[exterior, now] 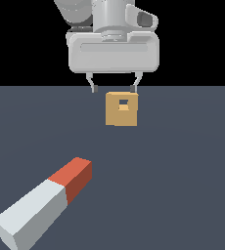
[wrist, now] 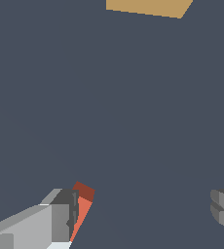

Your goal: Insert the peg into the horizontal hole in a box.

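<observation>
At the exterior view's left, the peg (exterior: 43, 204) lies flat on the floor, red end toward the box (exterior: 122, 109) with its hole (exterior: 123, 103). The gripper (exterior: 114, 89) hangs above, fingers wide apart, empty. The step is reaching; next it must descend over the peg.

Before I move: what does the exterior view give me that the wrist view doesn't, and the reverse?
Exterior only: the hole in the box's face, the peg's full length with its white end, and the gripper body above the floor. Wrist only: a close look at the fingers, spread wide and holding nothing, with the peg's red end beside one. Both show box, peg and gripper, with the peg lying free.
</observation>
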Controlling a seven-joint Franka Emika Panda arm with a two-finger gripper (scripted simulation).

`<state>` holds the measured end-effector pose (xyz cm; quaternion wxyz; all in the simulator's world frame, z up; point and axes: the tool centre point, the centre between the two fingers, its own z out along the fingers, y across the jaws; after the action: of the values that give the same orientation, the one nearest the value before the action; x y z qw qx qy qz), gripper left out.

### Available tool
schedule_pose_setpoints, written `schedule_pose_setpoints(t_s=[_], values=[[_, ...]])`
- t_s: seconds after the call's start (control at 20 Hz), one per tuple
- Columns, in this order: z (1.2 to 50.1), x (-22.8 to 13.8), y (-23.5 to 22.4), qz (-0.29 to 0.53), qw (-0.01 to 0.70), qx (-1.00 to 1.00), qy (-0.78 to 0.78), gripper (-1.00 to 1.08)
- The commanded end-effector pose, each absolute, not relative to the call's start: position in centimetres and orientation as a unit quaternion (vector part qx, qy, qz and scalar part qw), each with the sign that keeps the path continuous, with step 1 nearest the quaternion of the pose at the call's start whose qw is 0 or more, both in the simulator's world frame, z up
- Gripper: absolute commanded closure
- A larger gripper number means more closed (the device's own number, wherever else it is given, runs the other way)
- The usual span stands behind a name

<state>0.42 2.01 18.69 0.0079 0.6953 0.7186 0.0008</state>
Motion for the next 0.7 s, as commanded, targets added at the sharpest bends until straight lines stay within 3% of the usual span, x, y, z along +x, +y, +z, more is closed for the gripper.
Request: schedule_pose_setpoints(t_s=[0.0,0.3,0.65], values=[[18.7,0.4,2.0,0.001,0.008,0.695,0.719,-0.92],[17.9,-0.1,0.6,0.001,0.007,0.706,0.708,-0.92],[15.1,-2.4,-4.8,0.000,0.006,0.747,0.665,-0.92]])
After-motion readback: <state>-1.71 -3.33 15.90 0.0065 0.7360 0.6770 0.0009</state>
